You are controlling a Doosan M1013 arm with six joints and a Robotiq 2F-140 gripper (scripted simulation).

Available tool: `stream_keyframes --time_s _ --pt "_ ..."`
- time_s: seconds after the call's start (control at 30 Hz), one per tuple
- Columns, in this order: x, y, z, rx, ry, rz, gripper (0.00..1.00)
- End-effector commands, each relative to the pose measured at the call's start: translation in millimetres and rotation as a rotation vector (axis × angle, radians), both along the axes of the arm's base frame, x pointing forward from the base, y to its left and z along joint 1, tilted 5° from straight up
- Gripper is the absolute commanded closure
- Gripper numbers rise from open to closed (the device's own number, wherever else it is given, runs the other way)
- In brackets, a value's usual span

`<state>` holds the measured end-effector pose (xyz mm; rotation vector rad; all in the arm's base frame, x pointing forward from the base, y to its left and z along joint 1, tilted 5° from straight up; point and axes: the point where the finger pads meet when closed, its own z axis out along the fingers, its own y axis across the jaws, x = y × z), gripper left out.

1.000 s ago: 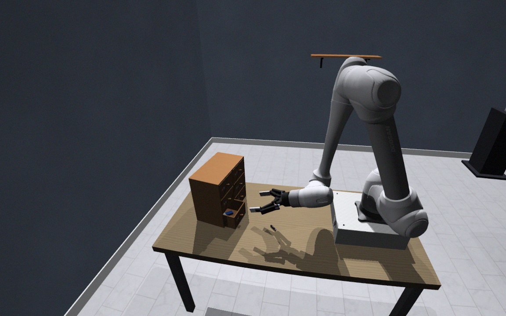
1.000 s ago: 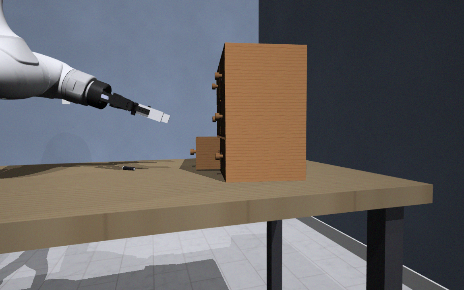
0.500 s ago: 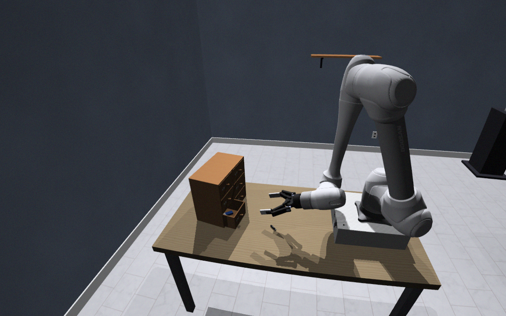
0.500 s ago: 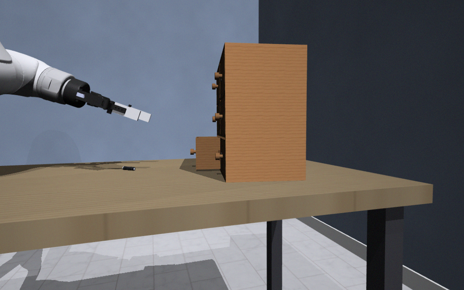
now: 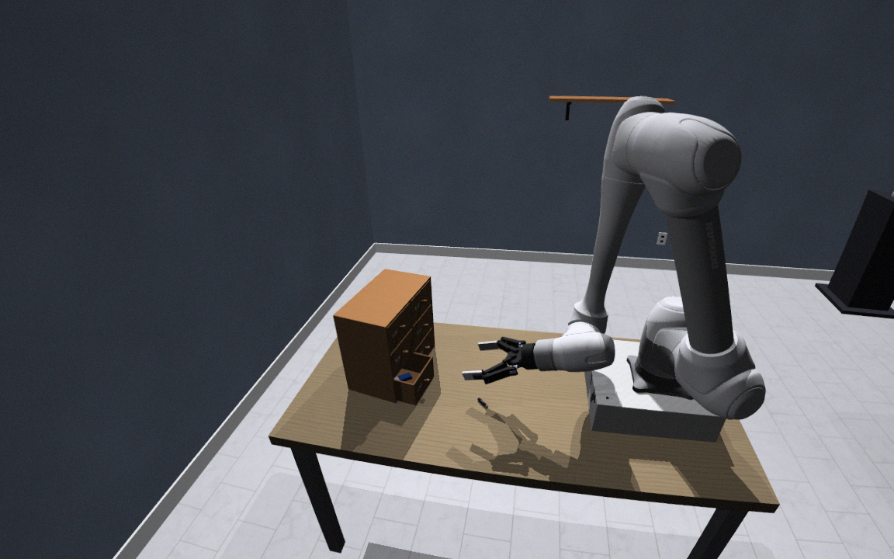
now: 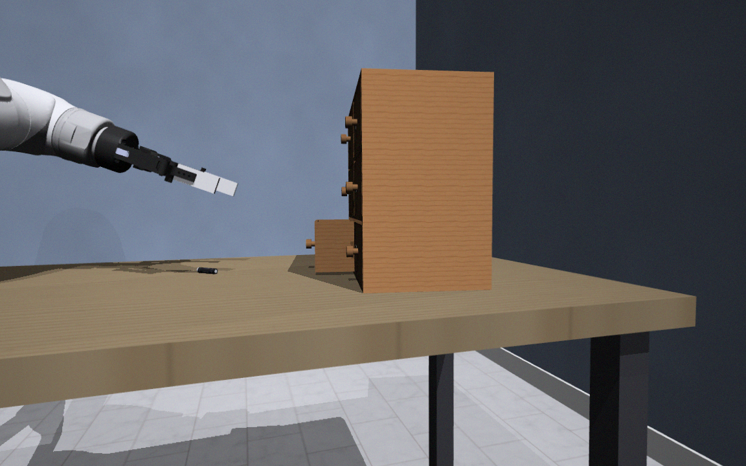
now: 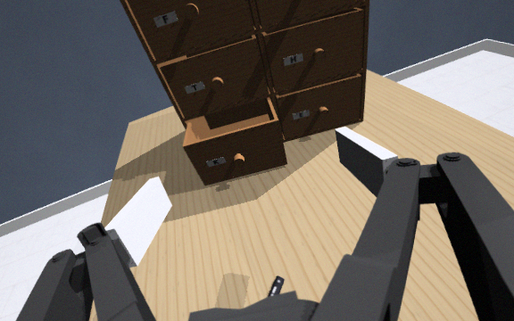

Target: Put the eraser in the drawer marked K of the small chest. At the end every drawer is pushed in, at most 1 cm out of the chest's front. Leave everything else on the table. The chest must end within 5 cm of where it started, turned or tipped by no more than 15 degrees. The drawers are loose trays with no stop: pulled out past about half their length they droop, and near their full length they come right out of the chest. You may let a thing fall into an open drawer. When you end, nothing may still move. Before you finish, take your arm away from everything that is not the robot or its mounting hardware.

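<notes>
From my station, the small blue block-shaped eraser (image 5: pixel 404 376) lies inside the pulled-out bottom drawer marked K (image 7: pixel 235 149) of the small brown wooden chest of drawers (image 5: pixel 374 326). The overhead camera shows it as a flat blue patch on the drawer's floor; on the wrist camera the drawer's front wall hides the inside, so I cannot see the eraser there. The K drawer sticks out from the chest's front — the side camera shows its box and knob (image 6: pixel 309 244) standing proud of the other knobs. The drawers marked F, T and H sit flush, as far as I can judge from the wrist camera.

The black two-finger tool (image 5: pixel 490 360) with white pads is spread fully open and holds nothing. It hangs in the air above the tan wooden desk (image 5: pixel 645 466), well apart from the chest and facing its front, tilted a little downward. One white pad (image 7: pixel 143 216) shows at the left of the wrist view, the other at the right, with the K drawer framed between them — nothing touches either pad.

A small dark cylinder-like object (image 6: pixel 207 270) lies on the desk roughly below the open tool; it is too small for me to identify.
</notes>
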<state>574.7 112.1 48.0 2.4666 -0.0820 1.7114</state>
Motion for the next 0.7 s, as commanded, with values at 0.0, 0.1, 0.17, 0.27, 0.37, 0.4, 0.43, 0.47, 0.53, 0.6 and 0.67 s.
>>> stream_keyframes --time_s 0.0,0.1,0.17,0.27,0.37,0.4,0.43,0.47,0.53,0.6,0.67 --pt "0.0 0.0 0.1 0.000 0.001 0.000 0.00" --pt "0.1 -0.1 0.2 0.001 0.006 -0.001 0.00" --pt "0.1 -0.1 0.3 0.001 0.011 -0.001 0.00" --pt "0.1 -0.1 0.7 0.002 0.023 -0.003 0.00" --pt "0.1 -0.1 1.1 0.004 0.035 -0.003 0.00" --pt "0.1 -0.1 1.1 0.004 0.035 -0.003 0.00" --pt "0.1 0.0 1.4 0.005 0.041 -0.004 0.00" --pt "0.0 0.1 1.7 0.006 0.049 -0.004 0.00" --pt "0.1 0.0 2.1 0.008 0.066 -0.006 0.00" --pt "0.1 0.1 2.9 0.011 0.087 -0.008 0.00" --pt "0.1 0.1 3.6 0.013 0.111 -0.010 0.00"
